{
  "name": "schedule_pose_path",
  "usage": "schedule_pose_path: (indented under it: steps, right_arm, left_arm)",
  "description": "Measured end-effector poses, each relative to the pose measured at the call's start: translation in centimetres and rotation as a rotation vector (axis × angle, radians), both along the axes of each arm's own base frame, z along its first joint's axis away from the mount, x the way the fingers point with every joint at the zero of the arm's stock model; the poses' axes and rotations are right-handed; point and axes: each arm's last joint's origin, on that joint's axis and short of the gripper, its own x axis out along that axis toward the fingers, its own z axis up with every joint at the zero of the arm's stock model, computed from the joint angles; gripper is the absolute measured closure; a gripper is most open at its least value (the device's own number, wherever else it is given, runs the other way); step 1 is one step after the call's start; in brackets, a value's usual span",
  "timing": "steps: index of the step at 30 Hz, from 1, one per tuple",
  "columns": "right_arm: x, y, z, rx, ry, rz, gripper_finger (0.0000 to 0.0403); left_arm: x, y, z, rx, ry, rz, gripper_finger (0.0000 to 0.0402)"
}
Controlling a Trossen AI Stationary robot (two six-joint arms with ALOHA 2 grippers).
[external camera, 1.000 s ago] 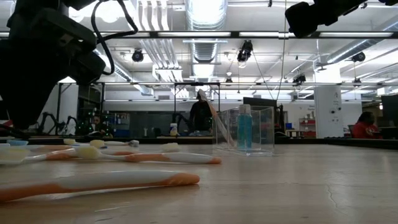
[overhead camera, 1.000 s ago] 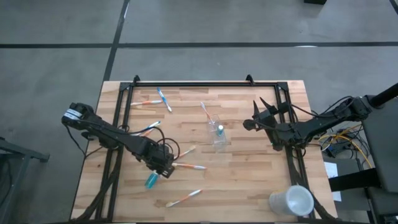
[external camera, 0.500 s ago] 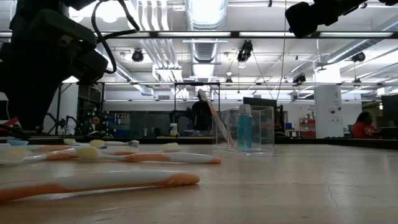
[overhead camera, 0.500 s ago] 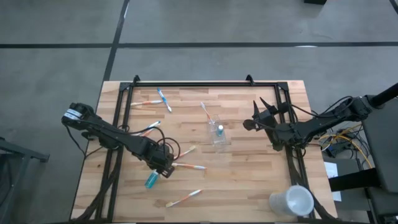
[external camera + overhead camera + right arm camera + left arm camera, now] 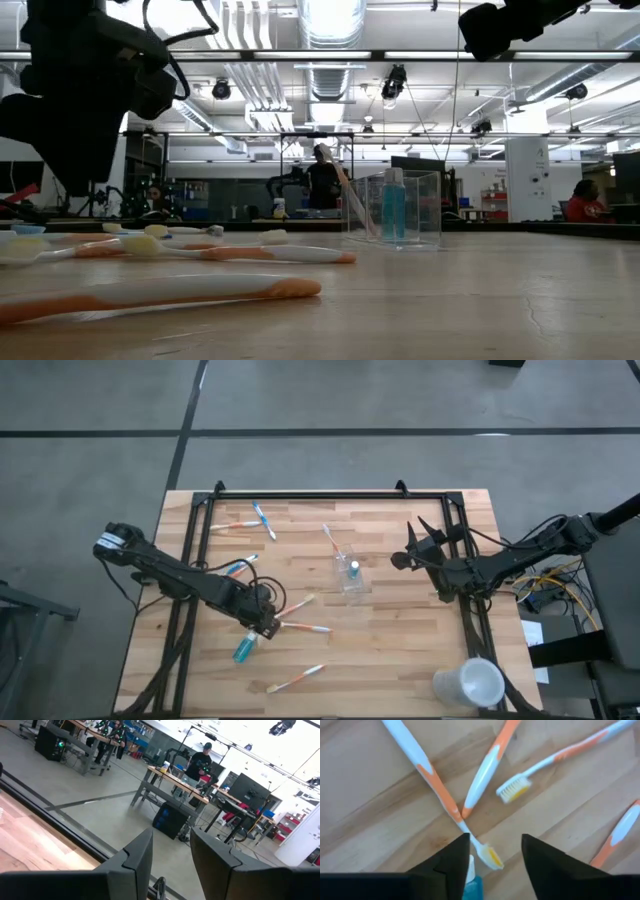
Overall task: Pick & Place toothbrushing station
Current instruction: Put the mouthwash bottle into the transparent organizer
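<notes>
A clear plastic cup (image 5: 350, 577) stands mid-table holding a small blue tube (image 5: 393, 205), with a toothbrush (image 5: 329, 540) leaning on its rim. Several toothbrushes lie flat on the wood, most of them orange-and-white (image 5: 303, 627). A second blue tube (image 5: 243, 649) lies near the front left. My left gripper (image 5: 265, 627) hovers open, pointing steeply down just beside that tube; a brush head (image 5: 490, 856) lies below the gap and the tube's cap end (image 5: 471, 879) lies by one finger. My right gripper (image 5: 398, 558) waits open and level, above the table to the right of the cup.
A larger white cup (image 5: 468, 685) stands upright at the front right corner. Two toothbrushes (image 5: 262, 520) lie at the far left near the black frame rail (image 5: 300, 497). Bare wood shows between the clear cup and the table's front edge.
My left gripper has risen a little and tipped, shifting slightly toward the table's far edge. The blue tube and the toothbrushes lie where they were.
</notes>
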Motion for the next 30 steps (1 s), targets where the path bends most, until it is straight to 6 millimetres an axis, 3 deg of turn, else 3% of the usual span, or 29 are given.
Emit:
schedule_pose_path:
  steps: [6,12,19,30]
  right_arm:
    - [0.0,0.0,0.0,0.000,0.000,0.001,0.0278]
    - [0.0,0.0,0.0,0.000,0.000,0.000,0.0278]
    - [0.0,0.0,0.0,0.000,0.000,0.000,0.0278]
    - [0.0,0.0,0.0,0.000,0.000,0.001,0.0278]
  left_arm:
    - [-0.2,0.2,0.4,0.026,-0.032,0.062,0.0149]
    - [-0.1,0.4,0.4,0.041,-0.053,0.155,0.0110]
    - [-0.7,-0.1,0.5,-0.027,-0.014,0.324,0.0105]
    - [-2.4,-3.3,1.1,-0.039,-0.090,0.429,0.0107]
